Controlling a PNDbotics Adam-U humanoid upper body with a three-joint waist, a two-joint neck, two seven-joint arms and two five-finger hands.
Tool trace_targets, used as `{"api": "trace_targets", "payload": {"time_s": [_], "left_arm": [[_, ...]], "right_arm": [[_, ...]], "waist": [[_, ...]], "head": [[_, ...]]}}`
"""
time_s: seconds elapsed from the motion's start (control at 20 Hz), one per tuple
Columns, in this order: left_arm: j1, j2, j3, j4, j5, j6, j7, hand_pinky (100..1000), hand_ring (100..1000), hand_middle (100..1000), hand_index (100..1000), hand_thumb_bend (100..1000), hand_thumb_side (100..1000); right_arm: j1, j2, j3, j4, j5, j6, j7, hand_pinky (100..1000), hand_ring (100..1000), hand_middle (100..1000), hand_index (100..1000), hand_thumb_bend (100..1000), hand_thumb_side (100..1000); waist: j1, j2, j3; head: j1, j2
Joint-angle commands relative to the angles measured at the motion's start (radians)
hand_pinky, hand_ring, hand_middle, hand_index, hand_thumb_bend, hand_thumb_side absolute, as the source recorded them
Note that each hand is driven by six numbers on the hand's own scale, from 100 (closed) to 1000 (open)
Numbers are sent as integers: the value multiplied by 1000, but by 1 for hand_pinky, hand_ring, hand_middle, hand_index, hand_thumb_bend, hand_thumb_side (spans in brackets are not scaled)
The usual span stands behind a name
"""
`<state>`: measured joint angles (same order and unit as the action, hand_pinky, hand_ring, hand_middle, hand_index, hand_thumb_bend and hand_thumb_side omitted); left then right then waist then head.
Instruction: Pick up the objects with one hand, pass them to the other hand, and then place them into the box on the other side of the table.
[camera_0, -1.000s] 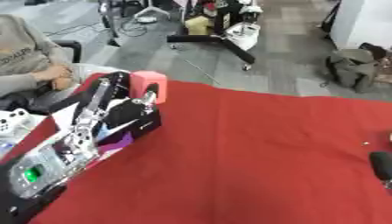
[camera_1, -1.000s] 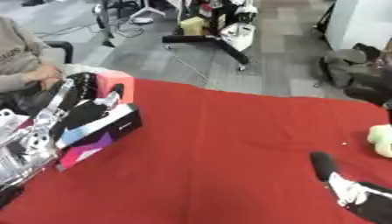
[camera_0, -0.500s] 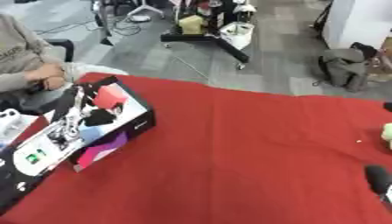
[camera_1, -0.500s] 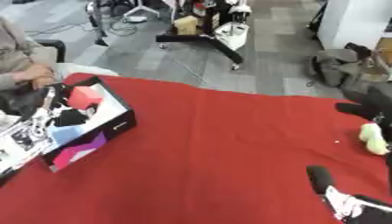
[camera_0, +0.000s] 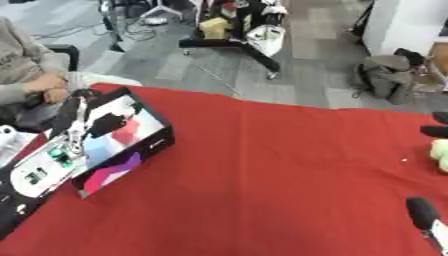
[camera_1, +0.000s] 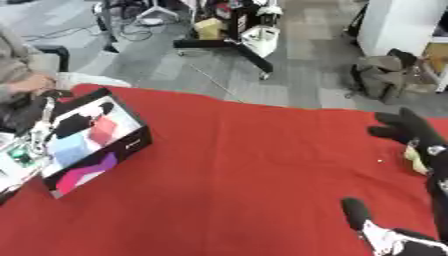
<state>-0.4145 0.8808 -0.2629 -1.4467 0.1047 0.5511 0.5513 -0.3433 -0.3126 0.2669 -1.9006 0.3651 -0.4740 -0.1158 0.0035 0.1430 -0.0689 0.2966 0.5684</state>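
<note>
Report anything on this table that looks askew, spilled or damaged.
Nothing looks spilled or damaged. The box sits skewed at the left edge of the red table, and a pale soft object lies at the right edge.

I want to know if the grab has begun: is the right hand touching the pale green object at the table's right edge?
Cannot tell. In the right eye view the right hand overlaps the pale green object, hiding any contact or gap. The left eye view cuts both off.
</note>
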Motion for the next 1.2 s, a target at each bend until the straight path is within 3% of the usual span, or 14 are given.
{"api": "trace_targets", "payload": {"time_s": [0.05,0.2,0.4,0.5,0.65,0.85,1.05,1.2], "left_arm": [[-19,37,19,-29,-13,356,356,949,904,916,816,656,624],[-17,33,20,-117,2,356,356,980,909,913,746,539,646],[3,23,2,-435,76,343,330,998,899,888,682,422,705],[0,2,-15,-525,99,224,272,1000,874,856,625,377,721],[-2,-45,-42,-550,114,-58,147,1000,852,825,598,357,730],[-14,-135,-73,-553,127,-370,-35,994,832,795,587,336,704],[-41,-244,-91,-553,133,-558,-191,992,826,788,594,338,692],[-72,-306,-107,-553,160,-635,-267,986,823,781,586,337,685]], "right_arm": [[-10,-9,-2,-6,2,-2,6,1000,792,850,997,350,477],[-13,-16,-5,-7,5,-7,12,998,795,854,998,351,474],[-21,-53,-20,-4,8,-21,29,991,801,861,1000,348,472],[-26,-88,-36,11,3,-22,40,995,803,863,1000,335,475],[-34,-150,-72,49,-19,-12,50,1000,804,862,1000,331,481],[-56,-266,-131,152,-51,18,76,1000,811,864,1000,326,509],[-115,-355,-184,355,-111,52,120,1000,834,873,996,303,548],[-183,-388,-223,532,-137,60,150,1000,862,888,995,308,554]], "waist": [[2,-18,2],[1,-19,6],[-1,-18,13],[-2,-19,16],[-4,-17,24],[-8,-14,44],[-9,-3,71],[-8,8,93]], "head": [[-6,-10],[-18,-10],[-63,2],[-108,16],[-192,43],[-366,75],[-499,69],[-556,56]]}}
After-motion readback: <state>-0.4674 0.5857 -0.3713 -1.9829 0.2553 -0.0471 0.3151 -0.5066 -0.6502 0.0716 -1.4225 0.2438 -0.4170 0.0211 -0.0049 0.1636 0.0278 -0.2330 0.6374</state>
